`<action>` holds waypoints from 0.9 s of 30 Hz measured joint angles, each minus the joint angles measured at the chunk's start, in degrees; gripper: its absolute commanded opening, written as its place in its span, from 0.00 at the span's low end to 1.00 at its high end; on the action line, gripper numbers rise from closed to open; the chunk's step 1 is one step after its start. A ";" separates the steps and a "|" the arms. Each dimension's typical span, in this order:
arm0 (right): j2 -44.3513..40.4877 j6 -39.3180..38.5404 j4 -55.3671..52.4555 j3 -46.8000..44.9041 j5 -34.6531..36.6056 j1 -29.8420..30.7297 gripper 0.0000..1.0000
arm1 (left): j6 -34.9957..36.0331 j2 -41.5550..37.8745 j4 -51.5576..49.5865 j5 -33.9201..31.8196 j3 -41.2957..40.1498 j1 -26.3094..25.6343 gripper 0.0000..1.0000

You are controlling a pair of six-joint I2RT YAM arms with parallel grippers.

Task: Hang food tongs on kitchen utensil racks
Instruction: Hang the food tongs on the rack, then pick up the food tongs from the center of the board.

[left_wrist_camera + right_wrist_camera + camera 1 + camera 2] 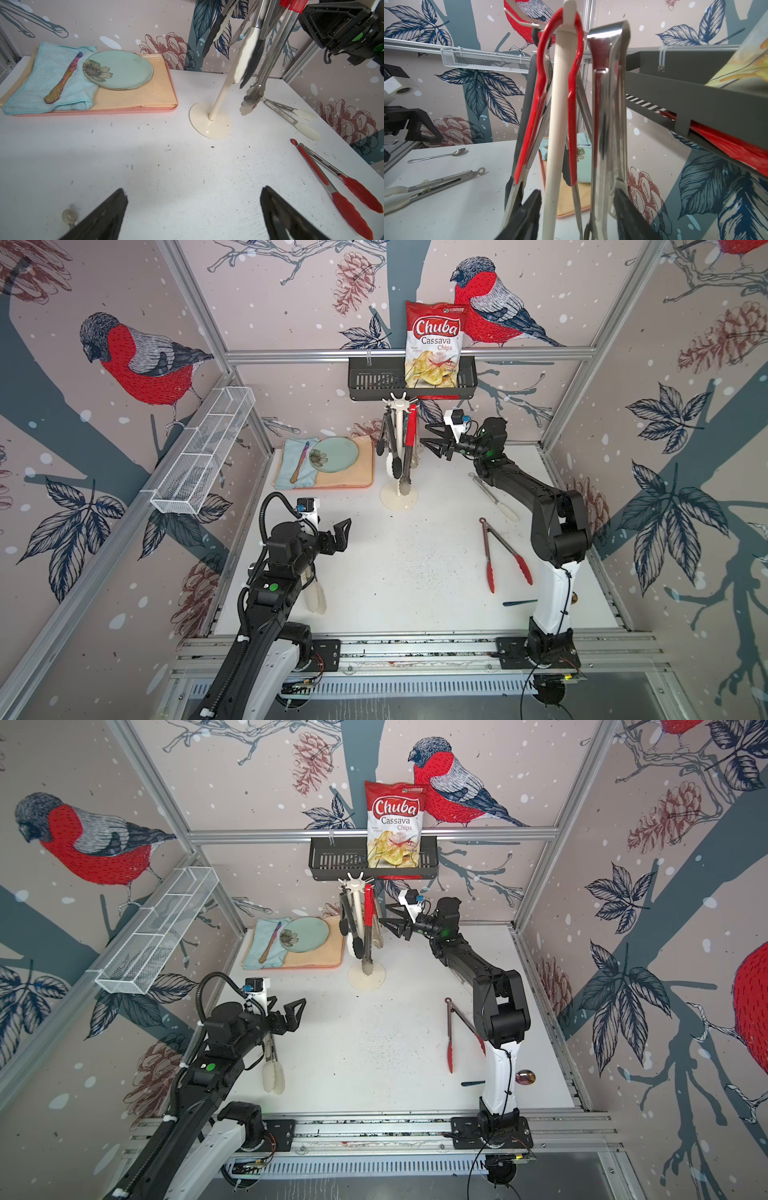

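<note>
Right fingers (527, 216) apart around vertical steel tongs (609, 124), tips down.

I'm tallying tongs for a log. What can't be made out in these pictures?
- Hanging tongs on the rack: they overlap in both top views, so their count is unclear.
- White-tipped tongs: the left arm covers their handles in a top view.
- Dark-handled spoon: the right arm hides its bowl in a top view.
</note>
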 measured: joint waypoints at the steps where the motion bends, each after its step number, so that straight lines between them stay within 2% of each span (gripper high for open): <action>1: -0.07 0.66 0.20 -0.07 0.24 0.00 0.76 | 0.00 -0.02 -0.02 -0.02 0.00 0.00 0.98; 2: -0.13 0.70 0.22 -0.15 0.68 0.02 0.92 | -0.02 -0.09 -0.04 -0.02 0.00 0.00 0.98; 3: -0.35 0.74 0.33 -0.37 1.05 0.02 1.00 | -0.04 -0.17 -0.13 -0.07 0.00 0.00 0.98; 15: -8.09 1.18 2.93 -7.54 5.60 0.00 1.00 | -2.67 -1.88 -2.51 -7.76 2.03 0.07 0.99; 19: -12.46 1.49 2.56 -12.52 8.76 -0.04 1.00 | -3.85 1.68 -6.38 -10.54 5.35 1.14 0.98; 27: -21.92 4.00 -3.65 -19.89 18.14 -0.33 1.00 | -8.66 14.60 -16.52 -12.39 12.02 7.87 0.98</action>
